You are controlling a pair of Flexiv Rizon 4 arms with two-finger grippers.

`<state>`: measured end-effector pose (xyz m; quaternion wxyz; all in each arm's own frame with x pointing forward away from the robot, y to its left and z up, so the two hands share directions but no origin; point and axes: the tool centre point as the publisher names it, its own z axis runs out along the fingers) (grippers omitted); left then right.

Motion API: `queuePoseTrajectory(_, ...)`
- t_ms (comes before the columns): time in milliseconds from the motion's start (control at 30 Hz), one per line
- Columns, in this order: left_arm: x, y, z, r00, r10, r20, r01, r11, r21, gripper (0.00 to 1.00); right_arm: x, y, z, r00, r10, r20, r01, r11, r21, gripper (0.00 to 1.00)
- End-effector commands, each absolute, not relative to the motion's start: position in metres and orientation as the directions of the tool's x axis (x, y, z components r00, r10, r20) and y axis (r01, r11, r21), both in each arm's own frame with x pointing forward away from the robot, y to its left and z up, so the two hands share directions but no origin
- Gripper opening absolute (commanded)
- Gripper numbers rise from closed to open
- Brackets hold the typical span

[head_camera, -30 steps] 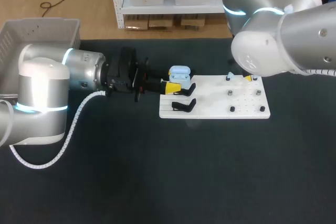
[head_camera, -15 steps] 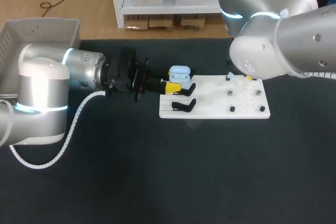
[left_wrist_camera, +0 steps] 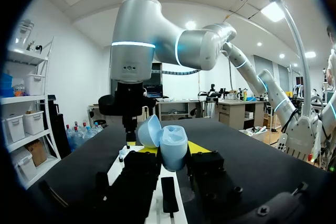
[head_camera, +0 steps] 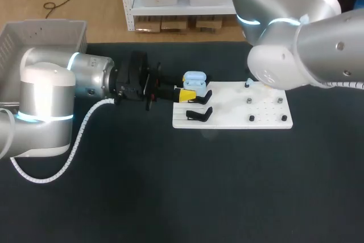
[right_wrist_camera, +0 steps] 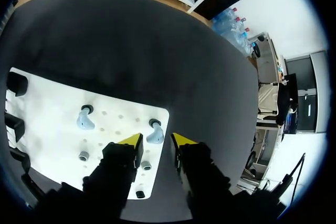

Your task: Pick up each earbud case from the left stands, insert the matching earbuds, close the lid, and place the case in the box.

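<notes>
Dark desk [head_camera: 142,197]: left end effector [left_wrist_camera: 171,149] clasps the open blue case [left_wrist_camera: 169,139] at the white board's [head_camera: 227,113] ten o'clock corner; right end effector [right_wrist_camera: 156,139] hovers, narrowly parted, over an earbud [right_wrist_camera: 156,135].

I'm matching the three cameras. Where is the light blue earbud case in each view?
Head view: earbud case at the white board's left end, beside the upper black stand.
Left wrist view: lid open, just ahead of the left gripper, over the board.
Right wrist view: not in it.
Shared landmark: the white board.

Open table [head_camera: 199,186] nearer; right arm [head_camera: 307,55] perhaps above pegs [head_camera: 249,101].
</notes>
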<state>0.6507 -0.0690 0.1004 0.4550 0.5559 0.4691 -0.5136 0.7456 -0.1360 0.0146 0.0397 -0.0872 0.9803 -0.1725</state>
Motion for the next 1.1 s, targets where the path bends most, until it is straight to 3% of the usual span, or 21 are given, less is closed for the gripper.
queuePoseTrajectory(33, 0.6510, -0.0688, 0.1004, 0.032, 0.055, -0.998, 0.989, -0.147, 0.024, 0.00, 0.7447, -0.1356, 0.0140, -0.982, -0.183, -0.054, -0.154, 0.925, -0.347, 0.32)
queuePoseTrajectory(500, 0.6510, -0.0688, 0.1004, 0.032, 0.055, -0.998, 0.989, -0.147, 0.024, 0.00, 0.7473, -0.1361, 0.0127, -0.982, -0.182, -0.055, -0.152, 0.923, -0.353, 0.31)
queuePoseTrajectory(633, 0.6510, -0.0688, 0.1004, 0.032, 0.055, -0.998, 0.989, -0.147, 0.024, 0.00, 0.7477, -0.1357, 0.0126, -0.982, -0.183, -0.057, -0.151, 0.923, -0.355, 0.25)
queuePoseTrajectory(1100, 0.6510, -0.0688, 0.1004, 0.032, 0.055, -0.998, 0.989, -0.147, 0.024, 0.00, 0.7488, -0.1365, 0.0110, -0.982, -0.183, -0.049, -0.153, 0.920, -0.360, 0.21)
